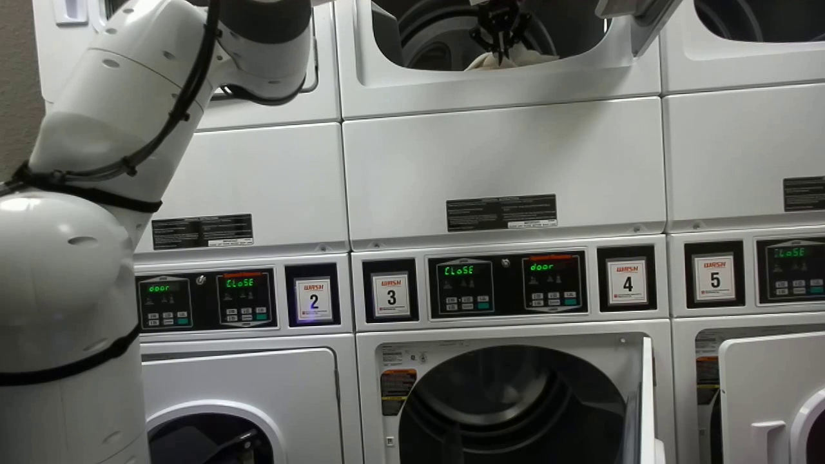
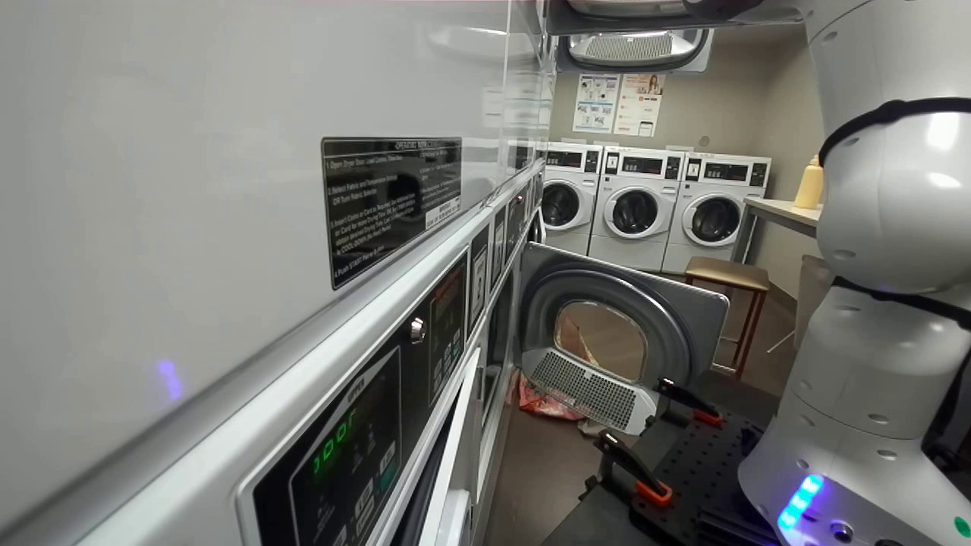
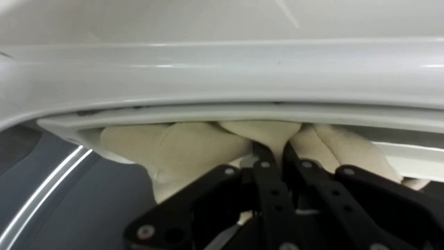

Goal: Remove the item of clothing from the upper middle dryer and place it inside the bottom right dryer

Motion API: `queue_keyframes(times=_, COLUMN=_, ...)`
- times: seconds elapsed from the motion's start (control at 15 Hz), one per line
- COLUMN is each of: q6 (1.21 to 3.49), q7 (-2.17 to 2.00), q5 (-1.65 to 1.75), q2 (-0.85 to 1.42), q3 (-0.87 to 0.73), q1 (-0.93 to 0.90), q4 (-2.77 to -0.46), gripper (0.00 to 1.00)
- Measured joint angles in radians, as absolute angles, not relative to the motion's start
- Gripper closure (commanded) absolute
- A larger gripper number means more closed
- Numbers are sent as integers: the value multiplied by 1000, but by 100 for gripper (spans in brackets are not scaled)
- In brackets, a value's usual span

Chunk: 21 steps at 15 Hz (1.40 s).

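Observation:
The cream-coloured item of clothing (image 1: 530,58) lies bunched at the lower rim of the upper middle dryer (image 1: 503,87), whose opening faces an exterior view. My gripper (image 1: 500,58) reaches into that opening, pointing down. In the wrist view, the gripper (image 3: 275,152) has its fingers closed together on a pinched fold of the clothing (image 3: 197,149). Folds spread on both sides of the fingers, and part of the clothing is hidden behind the rim. The bottom right dryer's door (image 1: 767,380) stands partly open in an exterior view; its inside is mostly hidden.
The upper middle dryer's open door (image 1: 651,26) sticks out at the right of its opening. The bottom middle dryer's door (image 1: 647,393) stands wide open, and its inner side shows in an exterior view (image 2: 683,303). The white opening rim (image 3: 222,80) lies close to the fingers.

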State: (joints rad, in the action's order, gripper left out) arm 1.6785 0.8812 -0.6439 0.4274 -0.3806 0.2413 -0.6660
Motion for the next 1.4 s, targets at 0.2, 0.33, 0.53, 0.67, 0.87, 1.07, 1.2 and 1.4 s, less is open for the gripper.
queue_keyframes(times=0.2, q6=1626, q7=874, q5=-630, q2=385, q3=-403, q1=251, q4=-647, gripper=94)
queue_keyframes(times=0.33, q6=1555, q7=874, q5=-617, q2=346, q3=-424, q1=268, q4=-645, gripper=94)
queue_keyframes(times=0.53, q6=1396, q7=875, q5=-581, q2=299, q3=-450, q1=292, q4=-645, gripper=93)
queue_keyframes(times=0.67, q6=1294, q7=875, q5=-545, q2=284, q3=-465, q1=301, q4=-645, gripper=93)
queue_keyframes(times=0.87, q6=1153, q7=879, q5=-475, q2=282, q3=-484, q1=308, q4=-654, gripper=93)
queue_keyframes(times=1.07, q6=1073, q7=885, q5=-378, q2=289, q3=-493, q1=304, q4=-689, gripper=93)
queue_keyframes(times=1.2, q6=1071, q7=890, q5=-287, q2=299, q3=-494, q1=290, q4=-734, gripper=93)
queue_keyframes(times=1.4, q6=1094, q7=903, q5=-156, q2=307, q3=-494, q1=256, q4=-846, gripper=93)
